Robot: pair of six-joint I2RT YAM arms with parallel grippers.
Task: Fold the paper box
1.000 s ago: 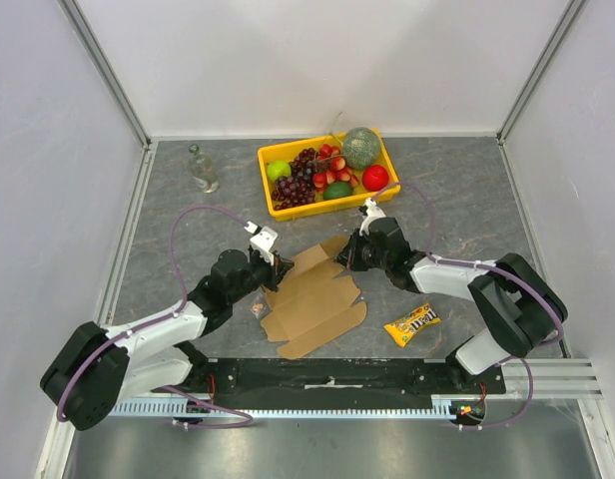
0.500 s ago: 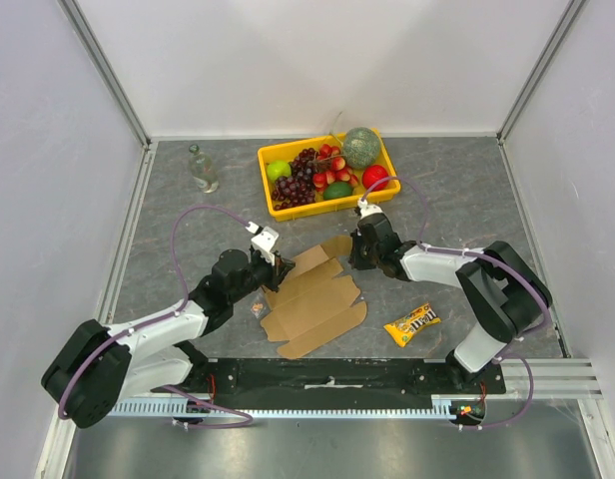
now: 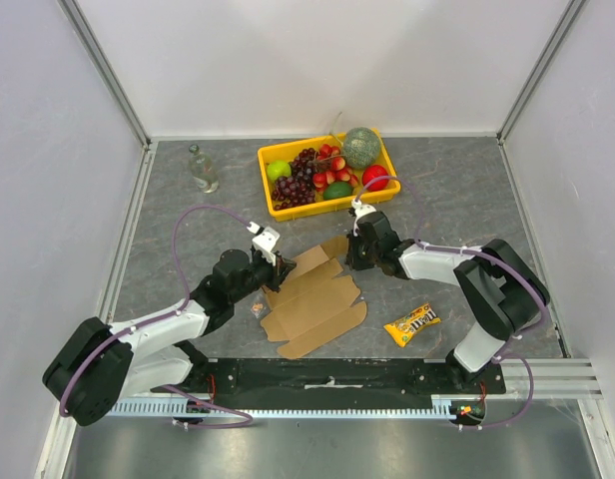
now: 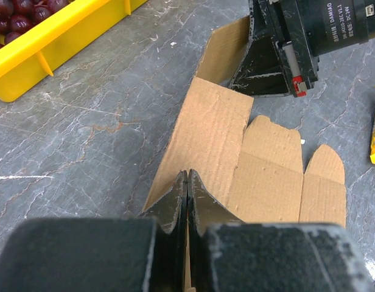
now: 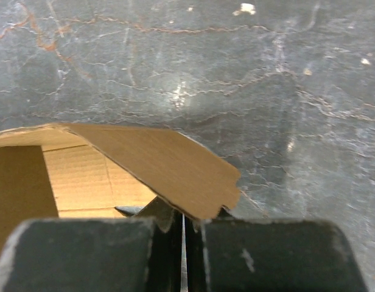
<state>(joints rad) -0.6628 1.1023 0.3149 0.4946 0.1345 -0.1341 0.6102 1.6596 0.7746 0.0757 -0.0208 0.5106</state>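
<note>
Left gripper (image 3: 280, 269) and right gripper (image 3: 350, 261) are each shut at the paper box (image 3: 312, 302).

A raised brown flap of the paper box (image 5: 157, 164) slants from the left edge towards the near middle, its plain side up, and ends in a small notched corner just right of centre. That corner lies over the tips of the right gripper (image 5: 182, 220), whose two dark fingers (image 5: 90, 249) stand pressed together at the near edge with only a thin slit between them; whether they pinch the cardboard cannot be told. Under the flap on the left shows a ribbed inner panel, and beyond it stretches the grey veined table (image 5: 266, 91).
</note>
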